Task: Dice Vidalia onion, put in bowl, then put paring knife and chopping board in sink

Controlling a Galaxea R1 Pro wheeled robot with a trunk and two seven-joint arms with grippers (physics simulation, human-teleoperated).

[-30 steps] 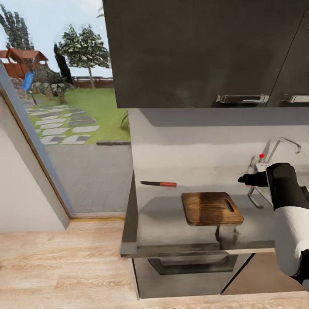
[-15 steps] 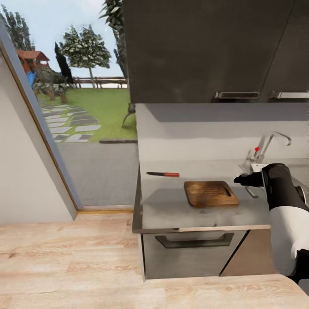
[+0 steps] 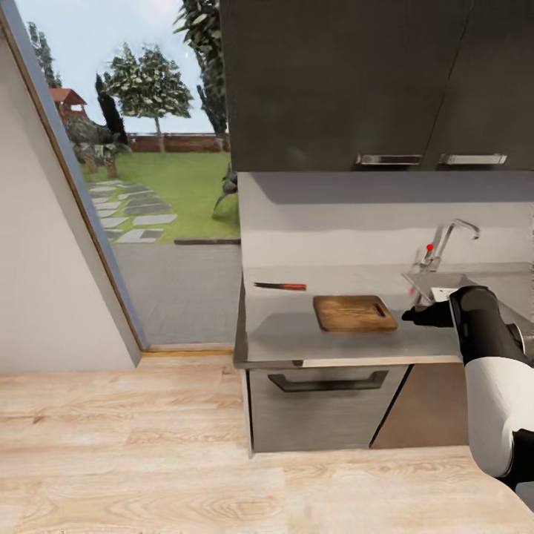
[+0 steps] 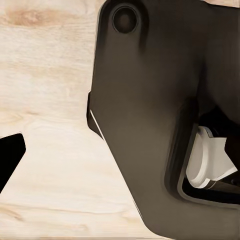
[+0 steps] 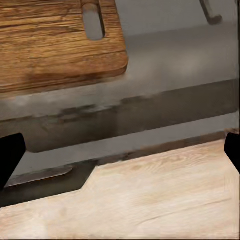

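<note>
Chopping board (image 3: pixel 354 313) lies beside paring knife (image 3: pixel 282 286) on countertop (image 3: pixel 297 337).

One chopping board (image 3: pixel 353 313), one paring knife (image 3: pixel 281 285), one tap (image 3: pixel 447 239), two cabinet handles (image 3: pixel 389 159)

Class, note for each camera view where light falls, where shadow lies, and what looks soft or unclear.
Head view: bright daylit garden; shadow under the dark cabinets; chopping board crisp. Right wrist view: countertop smudgy, board grain sharp. Left wrist view: dark, soft-edged arm housing.
</note>
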